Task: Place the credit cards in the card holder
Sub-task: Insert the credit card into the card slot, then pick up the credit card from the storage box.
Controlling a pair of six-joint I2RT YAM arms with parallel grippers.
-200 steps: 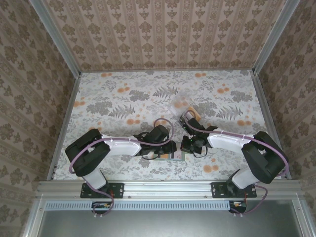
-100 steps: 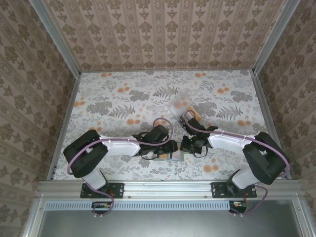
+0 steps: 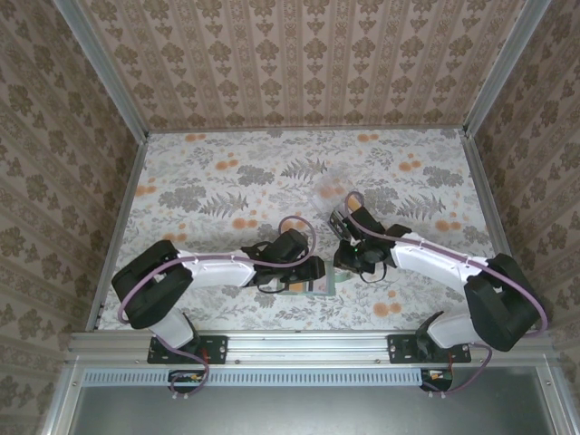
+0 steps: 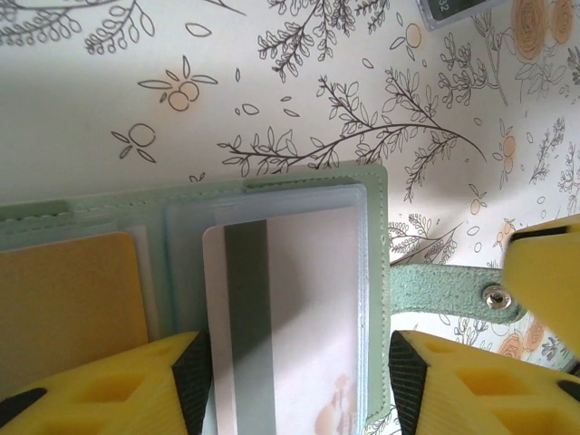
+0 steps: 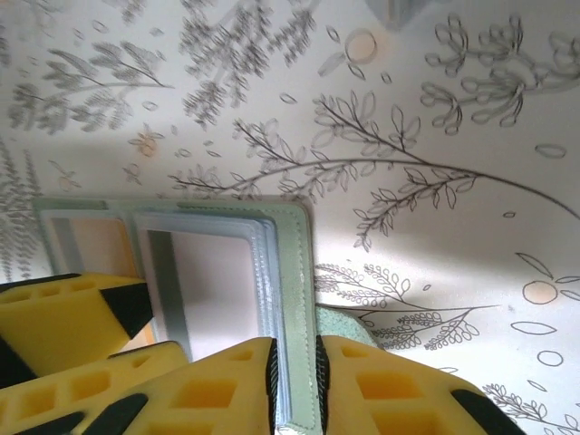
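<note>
- Card holder lies open on the table, near the front edge.
- A white card and an orange card sit in its slots.
- Left gripper is spread wide over the white card, gripping nothing.
- Right gripper is almost closed by the holder's edge; I cannot tell if it pinches it.

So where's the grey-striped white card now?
Left wrist view: the white card sits in the card holder's clear sleeve, between the left gripper's fingers, beside the orange card.
</note>
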